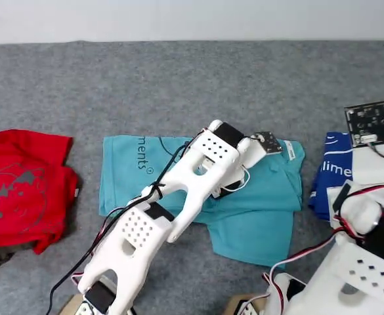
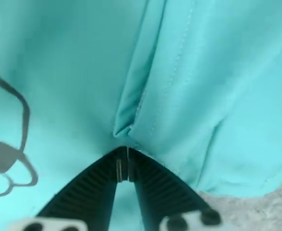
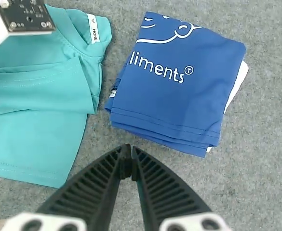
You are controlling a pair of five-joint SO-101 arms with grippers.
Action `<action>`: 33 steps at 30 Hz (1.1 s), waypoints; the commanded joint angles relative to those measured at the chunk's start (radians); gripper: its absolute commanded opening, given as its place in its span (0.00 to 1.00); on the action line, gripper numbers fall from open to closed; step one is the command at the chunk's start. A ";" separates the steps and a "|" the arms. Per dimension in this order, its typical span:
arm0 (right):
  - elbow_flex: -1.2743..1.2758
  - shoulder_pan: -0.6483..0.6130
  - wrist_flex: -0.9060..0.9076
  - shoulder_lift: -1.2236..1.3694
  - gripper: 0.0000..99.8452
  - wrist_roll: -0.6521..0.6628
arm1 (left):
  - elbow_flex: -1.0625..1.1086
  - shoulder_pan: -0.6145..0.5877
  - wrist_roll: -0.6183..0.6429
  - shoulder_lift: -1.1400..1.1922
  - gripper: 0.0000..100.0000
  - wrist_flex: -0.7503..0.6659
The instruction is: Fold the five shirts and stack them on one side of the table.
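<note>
So left claw (image 2: 124, 159) pinched tight on teal shirt (image 1: 257, 223) fold, table (image 1: 178, 79) centre, likely to pull it over. Right claw (image 3: 127, 156) closed, empty, parked near folded blue shirt (image 3: 179, 91) at 3 o'clock.

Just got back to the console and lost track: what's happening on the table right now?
The left gripper is shut on a fold of the teal shirt, which lies partly folded mid-table. The right gripper is shut and empty above the grey table, beside the folded blue shirt, which sits on white fabric at one side. The red shirt lies crumpled at the opposite side, not yet folded.
</note>
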 commanded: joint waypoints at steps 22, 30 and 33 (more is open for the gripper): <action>-0.006 0.013 0.038 -0.010 0.01 0.008 | 0.458 0.387 -0.032 -0.330 0.13 -0.063; -0.006 0.013 0.038 -0.010 0.01 0.006 | 0.458 0.431 -0.031 -0.255 0.13 -0.137; -0.006 0.013 0.038 -0.010 0.01 0.005 | 0.461 0.440 -0.003 -0.250 0.13 -0.175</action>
